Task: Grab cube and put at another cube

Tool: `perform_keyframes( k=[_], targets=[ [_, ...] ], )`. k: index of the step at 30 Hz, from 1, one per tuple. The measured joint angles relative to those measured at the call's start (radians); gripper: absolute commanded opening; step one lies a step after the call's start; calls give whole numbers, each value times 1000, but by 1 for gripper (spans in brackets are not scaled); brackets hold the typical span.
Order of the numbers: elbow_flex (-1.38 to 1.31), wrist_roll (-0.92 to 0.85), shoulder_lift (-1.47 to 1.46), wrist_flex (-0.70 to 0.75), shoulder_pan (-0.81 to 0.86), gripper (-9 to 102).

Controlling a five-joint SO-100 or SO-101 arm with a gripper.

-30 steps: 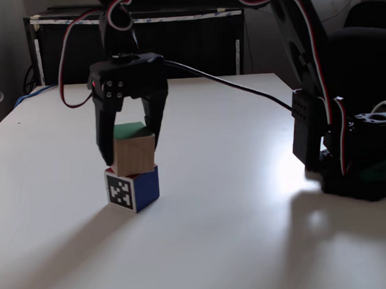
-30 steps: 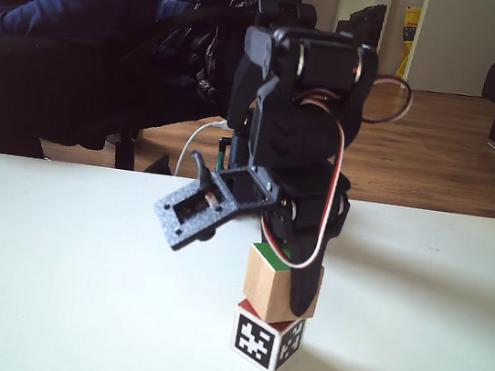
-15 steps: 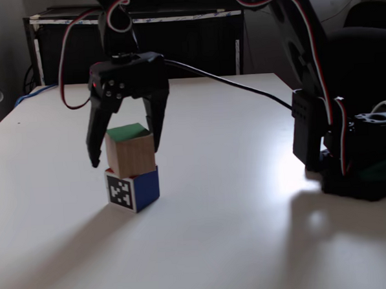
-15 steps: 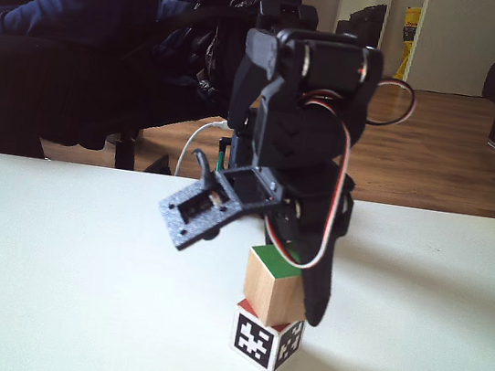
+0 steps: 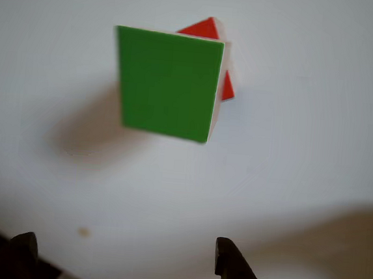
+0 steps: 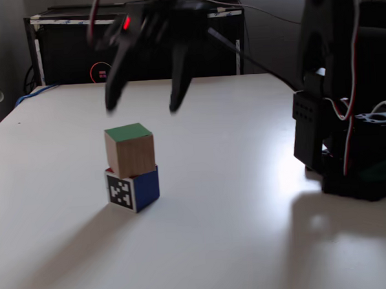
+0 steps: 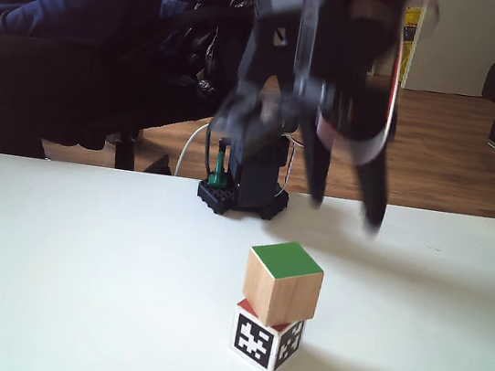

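Both fixed views show the black two-finger gripper (image 6: 143,109) up in the air with its jaws spread wide and nothing between them. It is blurry (image 7: 345,213), so its shape is hard to make out. Below it, well apart, the light wooden cube with a green face (image 6: 130,150) sits on the wooden cube with red, dark blue and black-and-white patterned faces (image 6: 133,188), turned a little on it. Green (image 5: 166,83) points up, and only red corners (image 5: 203,28) peek out beneath. Both rest on the white table (image 6: 216,208).

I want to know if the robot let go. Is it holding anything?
No. The gripper is open and empty, up above the green cube, which sits on the red cube.
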Motion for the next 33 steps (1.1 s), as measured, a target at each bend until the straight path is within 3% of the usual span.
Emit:
perform_keyframes(
  k=[7, 10, 15, 19, 25, 33],
  targets=[
    [91, 26, 345, 5, 110, 43],
    [204, 31, 541, -60, 146, 38],
    [623, 81, 1121, -333, 212, 33],
    [946, 129, 1511, -379, 244, 21],
    [1238, 140, 1462, -557, 333, 8],
    [1434, 143, 1370, -696, 279, 0]
  ],
)
